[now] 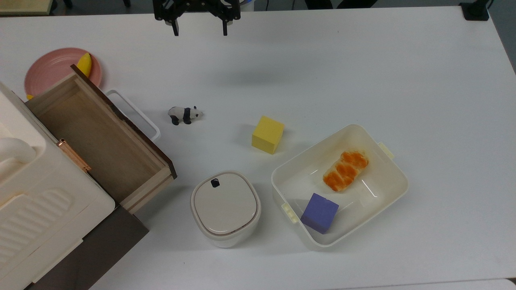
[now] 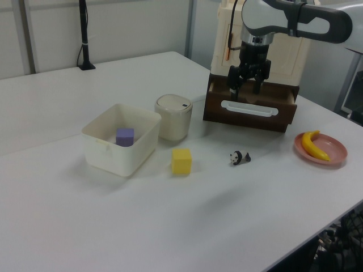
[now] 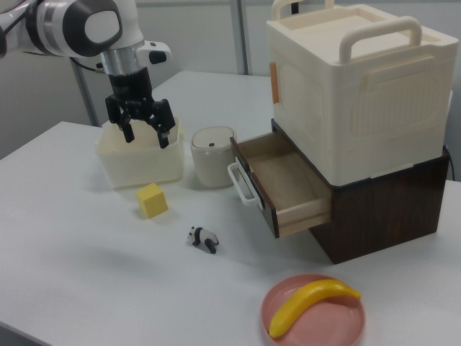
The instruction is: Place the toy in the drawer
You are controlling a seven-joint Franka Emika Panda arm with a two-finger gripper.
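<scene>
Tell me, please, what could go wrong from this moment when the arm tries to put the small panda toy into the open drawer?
1. The toy is tiny and low on the table, so the open fingers of the gripper could clip it and knock it away.
2. The white handle and dark front panel stand between toy and drawer; a low carry might strike them.
3. The yellow cube sits nearby and a wide approach could nudge it.
</scene>
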